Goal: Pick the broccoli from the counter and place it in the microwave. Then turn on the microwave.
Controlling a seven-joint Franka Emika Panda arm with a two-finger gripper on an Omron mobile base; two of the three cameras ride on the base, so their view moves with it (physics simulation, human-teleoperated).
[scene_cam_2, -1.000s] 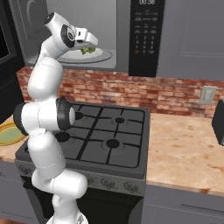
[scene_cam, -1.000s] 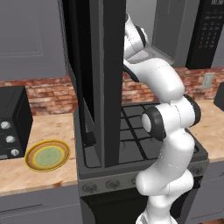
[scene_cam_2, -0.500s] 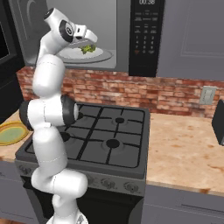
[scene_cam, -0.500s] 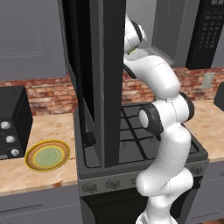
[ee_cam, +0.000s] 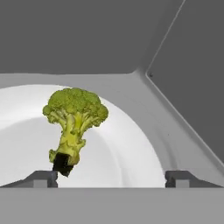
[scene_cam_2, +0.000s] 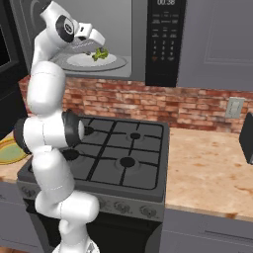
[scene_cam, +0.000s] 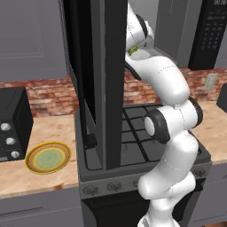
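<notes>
1. Hand view gives me the broccoli (ee_cam: pixel 73 127) on the white turntable (ee_cam: pixel 131 153) inside the microwave (ee_cam: pixel 183 87), stem toward the camera, green head away.
2. My tool (ee_cam: pixel 113 178) has its two tips wide apart at the bottom of that view; the left tip (ee_cam: pixel 43 178) is just beside the stem's dark cut end, the right tip (ee_cam: pixel 181 178) well clear of it. Nothing is clamped between them.
3. I cannot tell whether the left tip touches the stem.
4. From the right base view I see the tool (scene_cam_2: pixel 94 43) reaching into the microwave (scene_cam_2: pixel 148 39) cavity, with the broccoli (scene_cam_2: pixel 101 53) lying on the turntable (scene_cam_2: pixel 94 61) just below and beside it.
5. The black keypad panel (scene_cam_2: pixel 164 42) stands to the right of the cavity.
6. From the left base view the open door (scene_cam: pixel 99 80) stands edge-on in front of me and hides most of the cavity; a sliver of green (scene_cam: pixel 133 51) shows past its edge beside the arm.
7. Below the microwave sits the gas stove (scene_cam_2: pixel 123 153).
8. On the bench (scene_cam: pixel 40 177) left of the stove lies a yellow-rimmed green plate (scene_cam: pixel 48 157), and beside it a small black oven (scene_cam: pixel 13 124) with silver knobs.
</notes>
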